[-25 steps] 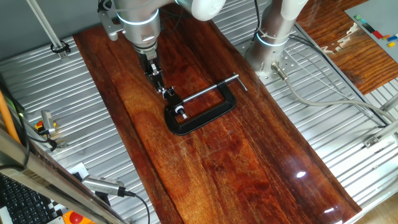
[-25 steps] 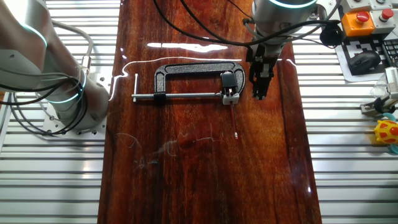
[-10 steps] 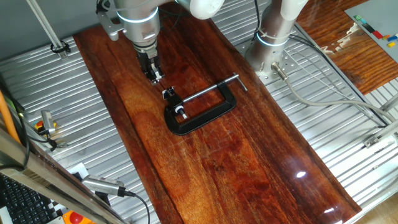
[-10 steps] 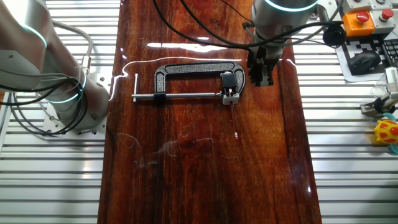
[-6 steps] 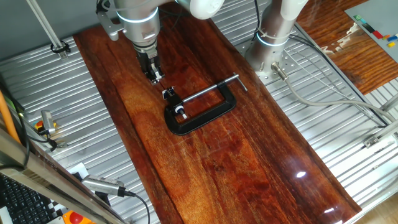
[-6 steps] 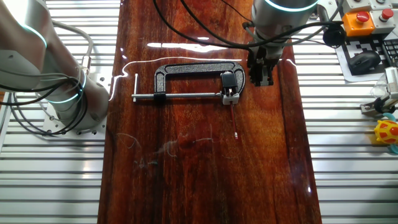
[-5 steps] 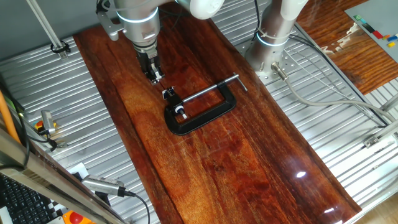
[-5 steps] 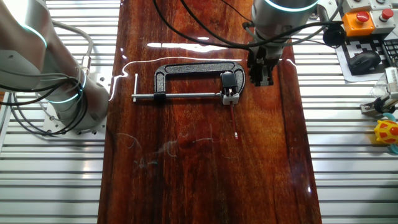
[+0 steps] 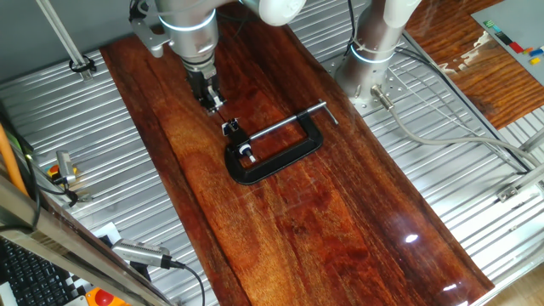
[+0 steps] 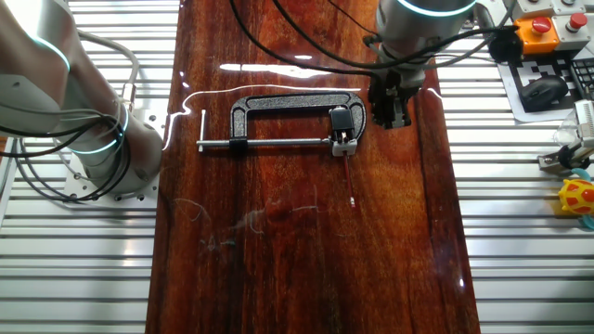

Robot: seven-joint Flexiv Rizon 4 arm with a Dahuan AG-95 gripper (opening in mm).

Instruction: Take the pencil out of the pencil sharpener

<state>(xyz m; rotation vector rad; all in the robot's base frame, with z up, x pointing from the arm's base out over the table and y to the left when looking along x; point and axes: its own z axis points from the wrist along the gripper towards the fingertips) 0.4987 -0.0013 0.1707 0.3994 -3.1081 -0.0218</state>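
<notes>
The pencil sharpener [image 10: 344, 142] is a tiny silvery and black block held at the screw end of a black C-clamp [image 10: 288, 100] on the wooden board. The pencil [image 10: 350, 176] is a thin dark stick that runs from the sharpener away from the clamp and lies on the board. My gripper [image 10: 390, 119] hangs above the board just beside the sharpener, its fingers close together and holding nothing. In the one fixed view the gripper [image 9: 212, 104] is up and left of the sharpener [image 9: 229, 127] and the clamp [image 9: 280, 161]. I cannot make out the pencil there.
The dark wooden board [image 10: 306, 269] lies on a ribbed metal table. The arm's base [image 10: 93, 139] with its cables stands beside the board. An orange stop button [image 10: 534, 32], a mouse [image 10: 543, 91] and a yellow toy [image 10: 577, 197] lie off the board.
Since 2.5 s ago my gripper has closed and turned a little in place beside the sharpener. Over the last second it has barely moved. The pencil, sharpener and clamp have not moved.
</notes>
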